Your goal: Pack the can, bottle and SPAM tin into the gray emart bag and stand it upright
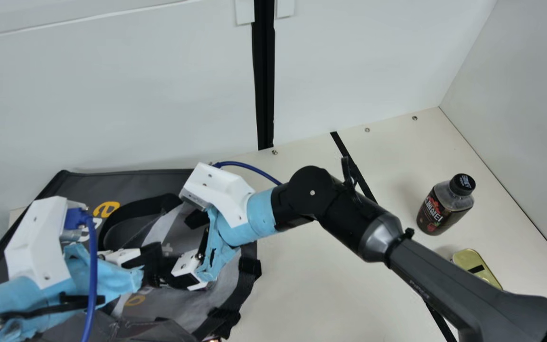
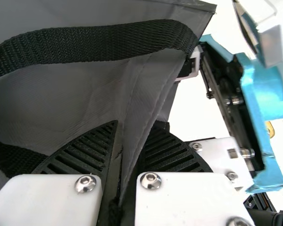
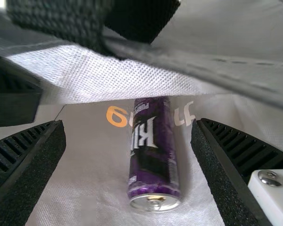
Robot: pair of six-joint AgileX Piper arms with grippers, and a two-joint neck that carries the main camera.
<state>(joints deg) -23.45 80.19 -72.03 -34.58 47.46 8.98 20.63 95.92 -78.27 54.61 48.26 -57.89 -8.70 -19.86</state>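
Your can (image 3: 154, 150) is purple and lies on the gray cloth of the gray emart bag (image 1: 126, 183), with one end hidden behind a cloth edge. In the right wrist view, your right gripper (image 1: 178, 249) has its fingers wide apart, one on each side of the can, not gripping it. Your left gripper (image 1: 150, 256) is pinching a fold of the bag, just beside a black strap (image 2: 99, 42). The bag lies on its side. Well apart from it, the bottle (image 1: 439, 209) stands up on the cream table (image 1: 302, 285). The SPAM tin (image 1: 477, 266) is near the bottle, partly behind your right arm.
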